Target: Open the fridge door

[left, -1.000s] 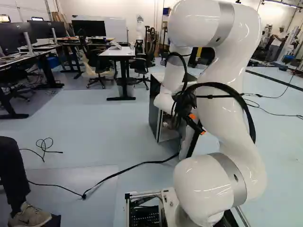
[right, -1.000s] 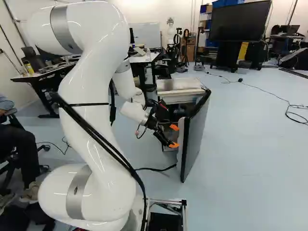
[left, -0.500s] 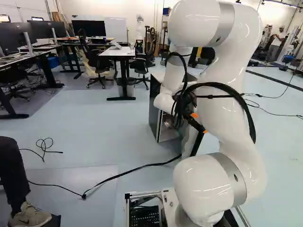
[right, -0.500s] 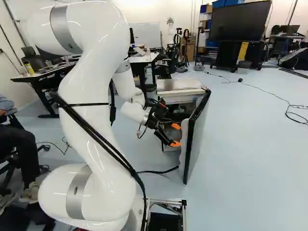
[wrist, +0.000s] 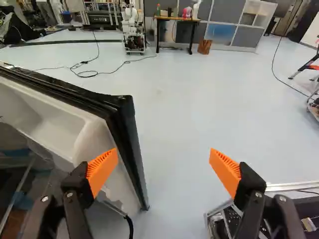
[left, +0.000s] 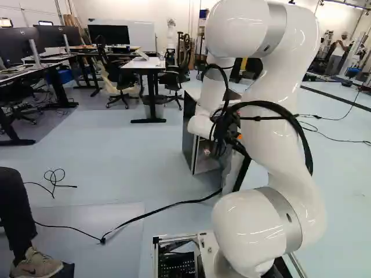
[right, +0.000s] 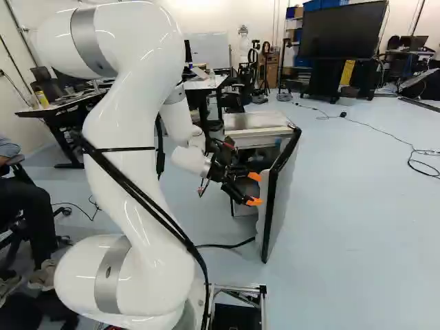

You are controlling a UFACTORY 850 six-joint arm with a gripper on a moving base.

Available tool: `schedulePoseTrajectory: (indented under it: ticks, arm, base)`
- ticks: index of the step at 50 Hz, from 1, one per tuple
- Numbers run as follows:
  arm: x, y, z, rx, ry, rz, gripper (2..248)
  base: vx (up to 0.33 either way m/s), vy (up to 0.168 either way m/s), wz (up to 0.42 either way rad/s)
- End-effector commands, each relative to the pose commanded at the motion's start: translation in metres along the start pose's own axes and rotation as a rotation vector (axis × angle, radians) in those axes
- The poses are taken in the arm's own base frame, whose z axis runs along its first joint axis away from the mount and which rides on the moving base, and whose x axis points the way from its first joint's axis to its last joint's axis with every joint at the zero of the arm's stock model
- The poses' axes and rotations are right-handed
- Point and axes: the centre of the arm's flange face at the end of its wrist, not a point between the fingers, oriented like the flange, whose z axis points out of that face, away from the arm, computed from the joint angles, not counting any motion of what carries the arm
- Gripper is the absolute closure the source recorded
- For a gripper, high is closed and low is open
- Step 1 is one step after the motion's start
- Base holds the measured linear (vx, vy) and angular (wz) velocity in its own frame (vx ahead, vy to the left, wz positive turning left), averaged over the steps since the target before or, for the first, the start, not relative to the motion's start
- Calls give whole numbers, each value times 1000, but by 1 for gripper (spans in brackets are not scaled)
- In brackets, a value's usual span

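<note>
fridge door just beside the tool, its two fingers wide apart

The fridge is set on the floor ahead of the base, its door swung out on the right in the right base view. The hand is held before the opening, near the door's free edge. Behind the fridge, a tabletop is flanked by office chairs; farther right, a large screen is placed.
</note>
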Motion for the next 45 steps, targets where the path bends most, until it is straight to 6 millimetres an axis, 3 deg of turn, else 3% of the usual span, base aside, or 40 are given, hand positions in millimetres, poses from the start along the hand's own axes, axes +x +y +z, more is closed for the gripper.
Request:
schedulePoseTrajectory:
  ticks: [24, 45]
  arm:
    - [-1, -9, -21, 34, 68, -4, 3]
    - [12, -49, -1, -6, 60, 72, 3]
  base:
    - [0, 0, 0]
    - [0, 0, 0]
